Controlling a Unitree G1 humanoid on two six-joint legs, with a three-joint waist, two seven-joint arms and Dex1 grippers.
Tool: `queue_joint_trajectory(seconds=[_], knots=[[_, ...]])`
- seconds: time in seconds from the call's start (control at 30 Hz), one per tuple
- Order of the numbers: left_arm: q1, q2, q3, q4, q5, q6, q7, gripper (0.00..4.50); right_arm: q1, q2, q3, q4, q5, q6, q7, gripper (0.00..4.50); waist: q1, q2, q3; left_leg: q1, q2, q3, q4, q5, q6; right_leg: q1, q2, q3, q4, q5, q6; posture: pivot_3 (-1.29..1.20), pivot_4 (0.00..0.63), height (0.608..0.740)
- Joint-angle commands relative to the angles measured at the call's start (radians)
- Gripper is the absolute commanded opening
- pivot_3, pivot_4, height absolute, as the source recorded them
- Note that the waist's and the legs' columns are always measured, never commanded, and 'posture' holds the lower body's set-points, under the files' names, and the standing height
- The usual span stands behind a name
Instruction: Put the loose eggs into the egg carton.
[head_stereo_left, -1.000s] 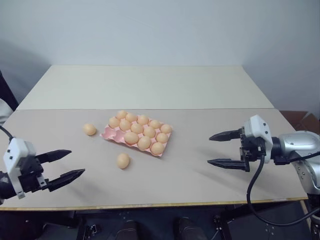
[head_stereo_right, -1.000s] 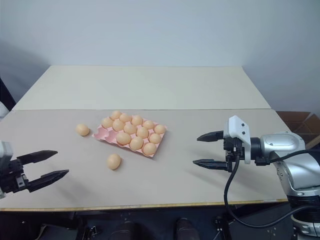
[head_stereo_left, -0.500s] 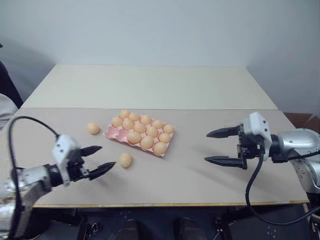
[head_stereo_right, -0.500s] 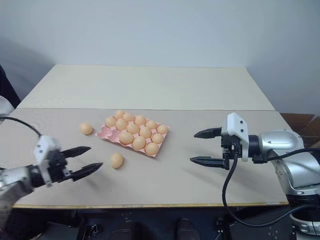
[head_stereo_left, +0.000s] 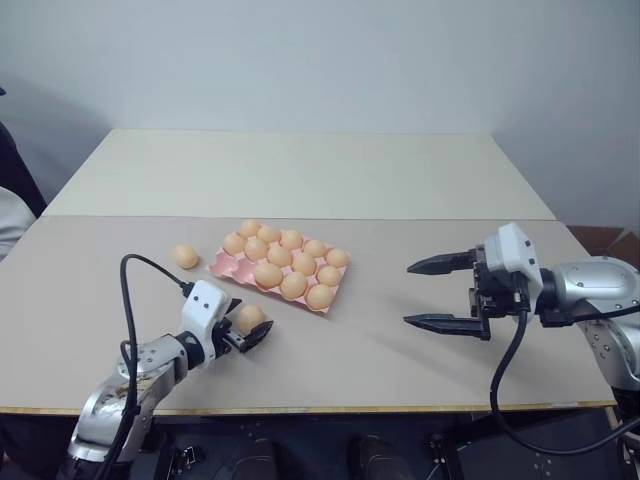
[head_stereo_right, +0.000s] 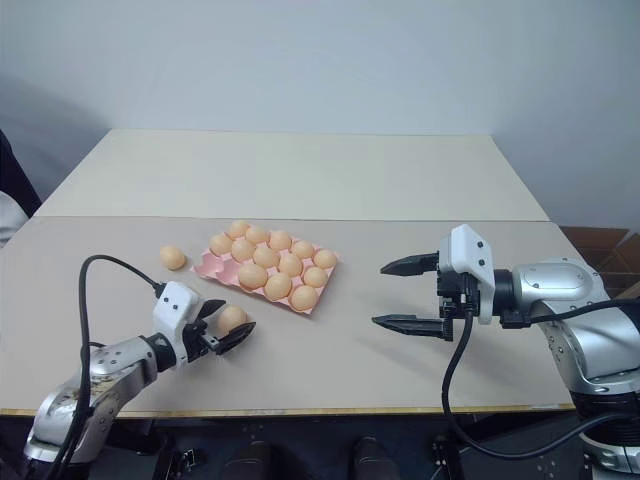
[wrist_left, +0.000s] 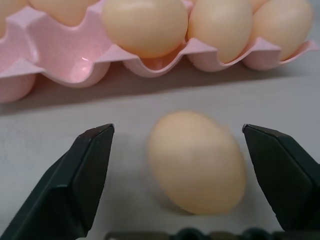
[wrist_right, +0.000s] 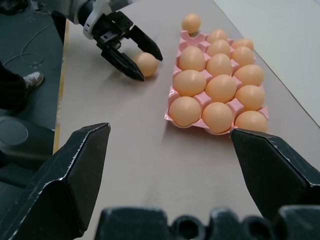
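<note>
pink moulded egg carton (head_stereo_left: 232, 266) mid-tabletop, near-full, some near-left cups empty | loose tan egg (head_stereo_left: 249, 318) between left gripper (head_stereo_left: 246, 327) jaws, spread, contact unclear | second egg (head_stereo_left: 185, 256) left of carton | right gripper (head_stereo_left: 432, 293) jaws spread, well apart

Bare table (head_stereo_left: 400, 380) right of egg carton (head_stereo_left: 225, 268)
</note>
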Motion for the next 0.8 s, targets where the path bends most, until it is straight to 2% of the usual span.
queue_joint_trajectory(seconds=[0.03,0.17,0.3,0.43,0.6,0.8], knots=[[-0.015,-0.007,0.005,-0.009,0.018,0.012,0.027,3.33,-0.014,0.004,-0.020,-0.027,0.020,-0.025,-0.010,4.50,0.001,0.000,0.000,0.000,0.000,0.000,0.000,0.000,0.000,0.000,0.000,0.000,0.000,0.000,0.000,0.00,0.150,0.740],[-0.002,0.011,0.052,-0.033,0.007,0.002,0.014,2.07,-0.011,0.007,-0.018,-0.034,0.020,-0.026,-0.020,4.50,0.001,0.000,0.000,0.000,0.000,0.000,0.000,0.000,0.000,0.000,0.000,0.000,0.000,0.000,0.000,0.00,0.150,0.740],[-0.039,0.060,0.195,-0.079,-0.104,0.023,-0.051,2.07,-0.015,0.010,-0.016,-0.031,0.017,-0.029,-0.027,4.50,0.000,0.000,0.000,0.000,0.000,-0.001,0.000,0.000,0.000,0.000,0.000,0.000,0.000,0.000,0.000,0.00,0.150,0.740],[-0.117,0.152,0.242,0.010,-0.138,-0.014,-0.148,2.07,-0.024,0.020,0.000,-0.022,0.008,-0.038,-0.031,4.50,0.001,0.000,0.000,0.000,0.000,-0.001,0.000,0.000,0.000,0.000,0.000,-0.001,0.001,0.000,0.000,0.00,0.150,0.740],[-0.301,0.181,0.158,0.236,-0.068,-0.111,-0.222,2.07,-0.039,0.040,0.023,-0.016,-0.003,-0.050,-0.044,4.50,0.007,0.000,0.000,0.000,-0.001,-0.001,0.000,0.000,0.000,0.001,-0.001,-0.001,0.000,0.000,0.000,0.00,0.150,0.740],[-0.455,0.145,0.026,0.472,0.008,-0.219,-0.330,2.07,-0.020,0.029,0.013,-0.046,0.004,-0.050,-0.050,4.50,0.005,0.000,0.000,-0.001,-0.002,-0.001,0.000,0.000,0.000,0.001,-0.001,-0.001,-0.001,0.001,0.001,0.00,0.150,0.740]])
